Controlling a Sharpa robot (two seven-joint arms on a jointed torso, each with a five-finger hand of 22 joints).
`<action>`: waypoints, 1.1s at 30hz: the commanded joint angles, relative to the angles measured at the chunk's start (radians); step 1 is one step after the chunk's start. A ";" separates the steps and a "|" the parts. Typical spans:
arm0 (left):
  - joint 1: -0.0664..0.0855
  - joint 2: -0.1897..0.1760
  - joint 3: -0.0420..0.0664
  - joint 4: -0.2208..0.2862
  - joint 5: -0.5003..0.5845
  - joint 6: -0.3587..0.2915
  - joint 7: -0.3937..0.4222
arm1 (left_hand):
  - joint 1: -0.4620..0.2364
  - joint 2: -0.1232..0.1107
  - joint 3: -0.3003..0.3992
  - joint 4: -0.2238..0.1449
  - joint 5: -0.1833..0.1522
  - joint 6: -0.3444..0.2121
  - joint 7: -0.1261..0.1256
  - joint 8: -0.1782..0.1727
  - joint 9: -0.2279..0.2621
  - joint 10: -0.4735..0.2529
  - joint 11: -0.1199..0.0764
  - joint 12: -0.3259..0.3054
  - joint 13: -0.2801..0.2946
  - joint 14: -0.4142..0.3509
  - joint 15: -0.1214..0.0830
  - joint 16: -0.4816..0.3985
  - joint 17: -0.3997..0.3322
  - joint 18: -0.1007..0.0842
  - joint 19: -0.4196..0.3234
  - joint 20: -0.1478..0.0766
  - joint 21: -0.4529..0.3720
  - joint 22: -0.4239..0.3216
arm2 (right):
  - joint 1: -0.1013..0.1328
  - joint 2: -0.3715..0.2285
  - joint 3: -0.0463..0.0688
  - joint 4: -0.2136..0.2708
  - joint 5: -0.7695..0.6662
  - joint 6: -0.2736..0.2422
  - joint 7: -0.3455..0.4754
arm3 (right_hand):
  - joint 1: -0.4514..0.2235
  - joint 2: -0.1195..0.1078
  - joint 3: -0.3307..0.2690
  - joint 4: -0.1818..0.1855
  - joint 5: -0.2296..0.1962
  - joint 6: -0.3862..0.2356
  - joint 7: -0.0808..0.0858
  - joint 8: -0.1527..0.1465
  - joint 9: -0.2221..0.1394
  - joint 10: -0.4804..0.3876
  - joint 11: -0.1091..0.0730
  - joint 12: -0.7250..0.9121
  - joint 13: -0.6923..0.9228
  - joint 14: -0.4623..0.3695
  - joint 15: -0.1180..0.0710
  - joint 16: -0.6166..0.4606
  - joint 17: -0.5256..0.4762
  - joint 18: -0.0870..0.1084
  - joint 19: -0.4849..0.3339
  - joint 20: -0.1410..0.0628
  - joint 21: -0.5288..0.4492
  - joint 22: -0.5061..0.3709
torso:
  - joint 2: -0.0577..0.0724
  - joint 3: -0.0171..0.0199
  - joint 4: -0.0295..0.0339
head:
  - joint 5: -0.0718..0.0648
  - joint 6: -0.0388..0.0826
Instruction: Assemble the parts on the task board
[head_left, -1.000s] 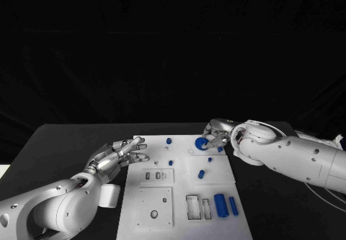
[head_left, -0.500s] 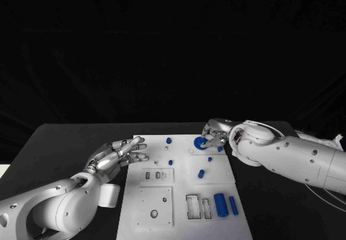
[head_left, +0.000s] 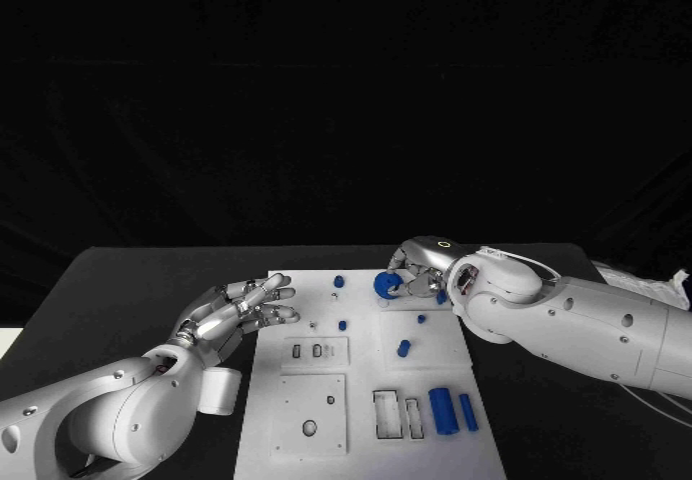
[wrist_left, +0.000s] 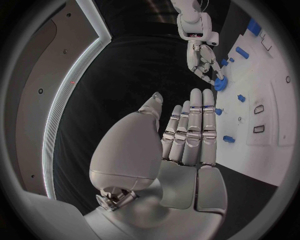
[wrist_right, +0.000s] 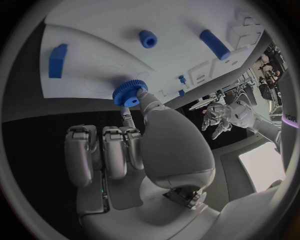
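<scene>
Blue gear (head_left: 385, 285) sitting over the far edge of the white task board (head_left: 320, 408), being pinched by the right hand (head_left: 415, 268); in the right wrist view, teeth of gear (wrist_right: 128, 93) showing just past the thumb. Other blue parts (head_left: 441, 410) lying farther along the board. Left hand (head_left: 235, 310) hovering at the board's left edge, fingers spread, gripping nothing.

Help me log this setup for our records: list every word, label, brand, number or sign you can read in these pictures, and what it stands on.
None can be read.
White board: no print visible, just slots and blue pieces.
Blue gear held by the right robot hand: no marking visible.
Left robot hand and white arms: no legible lettering.
Room edge in the right wrist view: a few white marks at the rim, cut off and too blurred to read.
</scene>
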 joint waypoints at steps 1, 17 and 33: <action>0.001 0.003 0.001 0.000 0.001 0.025 0.003 | -0.001 0.008 -0.001 -0.006 -0.002 0.000 0.004 -0.004 -0.001 -0.001 0.005 -0.007 -0.001 -0.007 -0.001 -0.004 0.001 0.001 -0.006 0.000 0.005 -0.001 | -0.001 0.006 0.001 0.035 -0.079 -0.079 -0.018 | -0.020 0.015 0.016 0.014 0.003 0.036 -0.023 -0.008 0.003 0.108 -0.006 0.005 0.263 0.100 -0.005 0.006 0.242 -0.017 0.063 -0.010 0.006 0.144 | 0.000 0.0004 0.0016 | 0.005 0.001; 0.001 0.005 0.001 0.000 0.001 0.028 0.001 | -0.001 0.008 -0.001 -0.006 -0.002 0.000 0.004 -0.004 -0.001 -0.001 0.005 -0.007 -0.001 -0.007 -0.001 -0.004 0.001 0.001 -0.006 0.000 0.005 -0.001 | -0.019 0.130 -0.004 0.009 -0.156 -0.076 -0.022 | -0.022 0.014 0.027 0.012 0.004 0.039 -0.024 -0.011 0.003 0.108 -0.007 0.005 0.263 0.099 -0.006 0.006 0.241 -0.021 0.069 -0.010 0.013 0.162 | 0.001 -0.0017 0.0006 | 0.014 -0.004; 0.001 0.006 0.001 0.000 0.001 0.029 0.000 | -0.001 0.008 -0.001 -0.006 -0.002 0.000 0.005 -0.005 -0.001 -0.001 0.005 -0.007 -0.001 -0.007 -0.001 -0.005 0.002 0.001 -0.006 0.000 0.005 -0.001 | -0.038 0.215 -0.015 -0.084 -0.160 -0.046 -0.015 | -0.029 0.008 0.034 0.011 0.000 0.038 -0.023 -0.016 0.002 0.108 -0.006 0.005 0.263 0.099 -0.006 0.004 0.237 -0.021 0.069 -0.011 0.013 0.163 | 0.001 -0.0010 -0.0007 | 0.020 -0.009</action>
